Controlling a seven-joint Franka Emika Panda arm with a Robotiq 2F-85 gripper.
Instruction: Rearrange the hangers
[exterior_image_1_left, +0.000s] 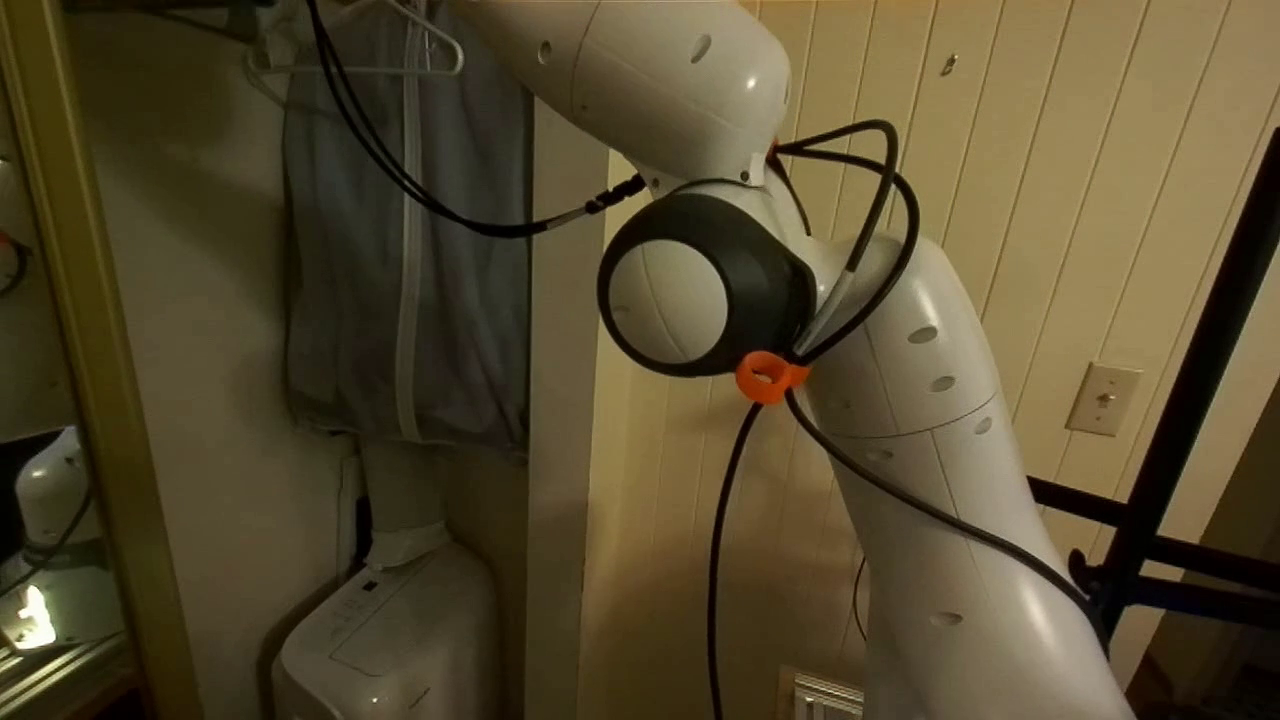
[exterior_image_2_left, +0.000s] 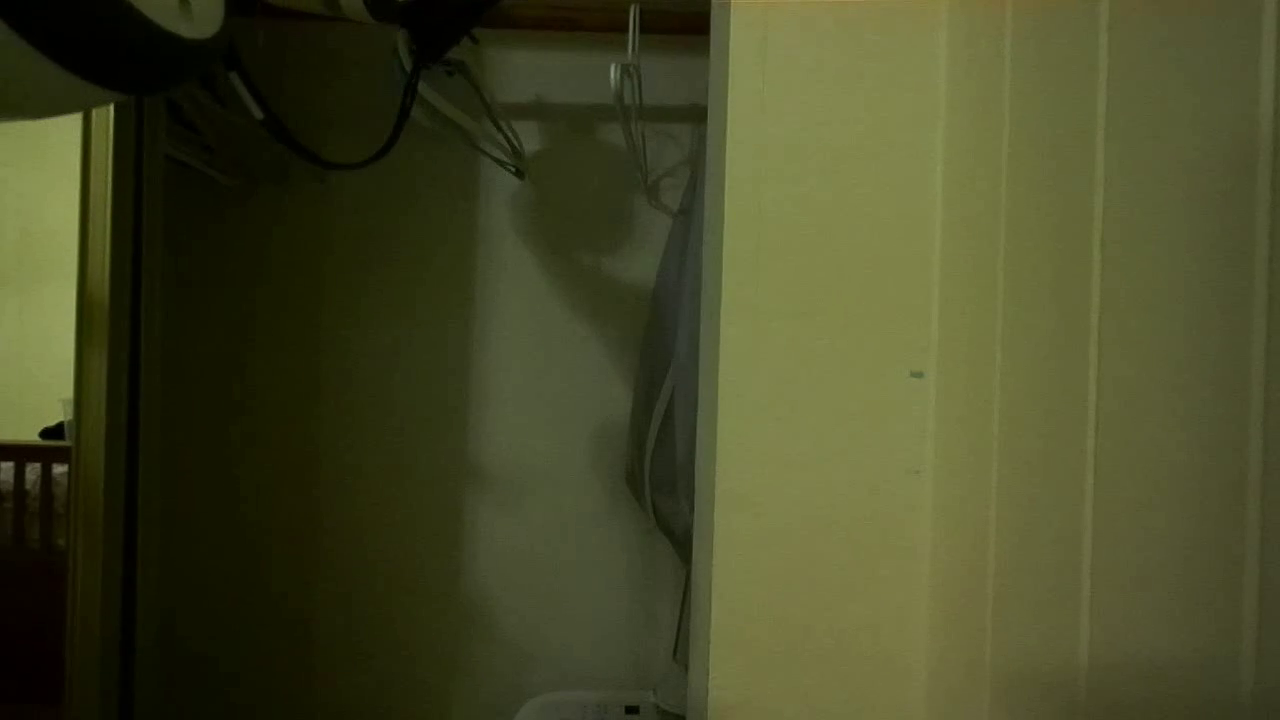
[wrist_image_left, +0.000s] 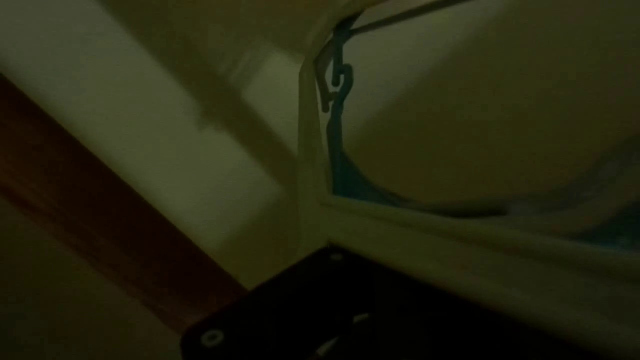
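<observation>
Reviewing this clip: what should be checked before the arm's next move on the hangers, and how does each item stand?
1. Grip of the pincer on the pale hanger: cannot tell; they overlap in the wrist view.
2. That pale hanger in camera: ok, seen close up.
3. Wrist view lighting: not ok, very dim.
4. The grey cover clear of the pincer: ok, apart in an exterior view.
5. The black cable clear of the white hanger: cannot tell; they overlap in an exterior view.
</observation>
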